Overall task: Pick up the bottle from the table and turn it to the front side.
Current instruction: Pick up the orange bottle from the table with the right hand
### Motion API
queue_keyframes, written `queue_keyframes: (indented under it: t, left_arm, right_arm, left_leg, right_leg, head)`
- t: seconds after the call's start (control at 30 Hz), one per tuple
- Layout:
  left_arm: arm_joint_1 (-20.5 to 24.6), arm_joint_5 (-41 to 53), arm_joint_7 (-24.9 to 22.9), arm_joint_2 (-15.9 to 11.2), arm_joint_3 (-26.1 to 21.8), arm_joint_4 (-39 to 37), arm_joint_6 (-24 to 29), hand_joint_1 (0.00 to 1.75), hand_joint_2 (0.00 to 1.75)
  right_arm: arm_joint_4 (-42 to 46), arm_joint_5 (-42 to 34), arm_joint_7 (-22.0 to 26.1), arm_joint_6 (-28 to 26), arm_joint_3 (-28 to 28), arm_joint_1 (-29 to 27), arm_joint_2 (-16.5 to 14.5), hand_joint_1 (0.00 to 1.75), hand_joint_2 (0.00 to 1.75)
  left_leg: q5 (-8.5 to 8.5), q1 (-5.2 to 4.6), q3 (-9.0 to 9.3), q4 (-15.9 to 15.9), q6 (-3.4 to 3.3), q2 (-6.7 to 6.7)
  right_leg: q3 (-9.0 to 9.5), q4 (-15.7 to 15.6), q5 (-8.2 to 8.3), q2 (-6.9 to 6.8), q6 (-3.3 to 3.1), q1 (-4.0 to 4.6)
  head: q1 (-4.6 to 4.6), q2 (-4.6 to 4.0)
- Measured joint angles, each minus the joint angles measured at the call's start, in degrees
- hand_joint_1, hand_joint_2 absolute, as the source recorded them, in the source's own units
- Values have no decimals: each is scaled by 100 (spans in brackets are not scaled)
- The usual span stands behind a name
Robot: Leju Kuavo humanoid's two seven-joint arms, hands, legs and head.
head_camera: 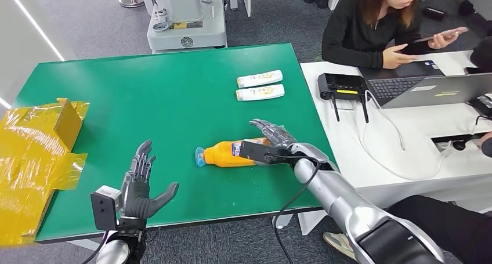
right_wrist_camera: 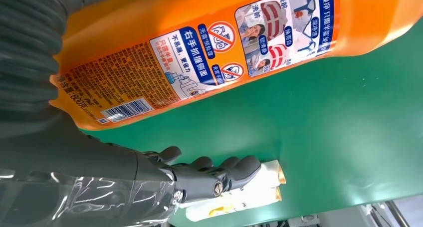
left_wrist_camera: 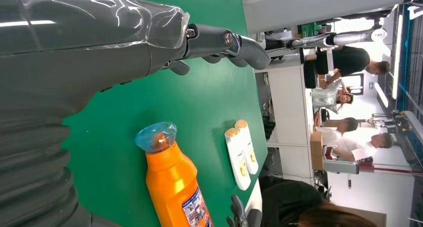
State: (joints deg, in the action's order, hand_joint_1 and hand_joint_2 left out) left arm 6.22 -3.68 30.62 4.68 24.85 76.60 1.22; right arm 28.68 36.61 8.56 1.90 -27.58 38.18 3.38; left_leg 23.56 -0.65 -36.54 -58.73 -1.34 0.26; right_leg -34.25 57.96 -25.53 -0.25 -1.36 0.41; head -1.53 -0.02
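The orange bottle [head_camera: 229, 154] lies on the green desk [head_camera: 162, 101], its base just under the right hand [head_camera: 272, 137]; that hand is spread, holding nothing; best wrap fingers squarely round the body before lifting and turning.

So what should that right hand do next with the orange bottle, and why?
Probably close its fingers around the orange bottle. The bottle lies on its side on the green table, barcode label showing in the wrist view, and the right hand sits at its base end with fingers apart, not yet gripping. The left hand hovers open nearby.
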Motion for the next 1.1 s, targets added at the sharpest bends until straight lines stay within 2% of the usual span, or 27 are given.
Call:
queue_keyframes:
  t: [0.33, 0.47, 0.5, 0.53, 0.63, 0.67, 0.73, 0.93, 1.1]
  left_arm:
    - [38, -218, -172, 4, 0, -48, -228, 0, 175]
    - [75, -497, -350, 7, 0, -54, -487, 0, 175]
    - [82, -560, -387, 7, 0, -54, -546, 0, 175]
    - [84, -607, -413, 7, 0, -54, -590, 0, 175]
    - [67, -723, -468, 4, -2, -54, -701, 0, 175]
    - [51, -765, -483, 3, -4, -54, -742, 0, 175]
    - [12, -860, -512, 1, -12, -54, -837, 0, 175]
    - [-15, -1110, -625, 0, -68, -54, -1055, 0, 175]
    - [-15, -1258, -685, 1, -97, -54, -1139, 0, 175]
  right_arm:
    - [-108, -15, -116, 19, -44, -49, -27, 0, 175]
    - [-150, 127, -367, 166, -140, 7, -27, 0, 175]
    - [-157, 165, -428, 210, -177, 28, -26, 5, 175]
    - [-162, 188, -474, 250, -210, 42, -25, 28, 175]
    - [-164, 211, -545, 309, -290, 52, -18, 140, 175]
    - [-164, 214, -554, 313, -310, 52, -14, 156, 175]
    - [-164, 218, -567, 319, -342, 52, -7, 161, 175]
    - [-164, 236, -591, 355, -420, 86, 3, 158, 175]
    - [-163, 369, -636, 350, -480, 106, 10, 171, 175]
  left_leg:
    - [0, 0, 0, 0, 0, -1]
    - [0, 1, 1, 0, 0, 1]
    - [0, 1, 1, 0, 0, 1]
    - [0, 1, 1, 0, 0, 1]
    - [0, 0, 2, 0, 0, 1]
    - [0, 0, 2, 0, 0, 1]
    - [0, 0, 3, 0, 0, 2]
    - [0, 0, 3, -1, 0, 1]
    - [0, 1, 4, -1, 0, 3]
  right_leg:
    - [-2, 0, 0, -1, 0, 0]
    - [-1, 0, 0, 0, 0, 0]
    - [-1, 0, 0, 0, 0, 0]
    - [-1, 0, 0, 0, 0, 0]
    - [0, 0, 0, 0, 0, 0]
    - [0, 0, 0, 1, 0, 0]
    - [1, 0, 0, 1, 0, 0]
    - [1, -1, 1, 0, 1, 0]
    - [1, 0, 1, 2, 0, 0]
  head:
    - [1, 0]
    - [-1, 0]
    - [0, 0]
    - [-1, 0]
    - [-1, 0]
    - [0, 0]
    - [-1, 0]
    - [-1, 0]
    - [0, 0]
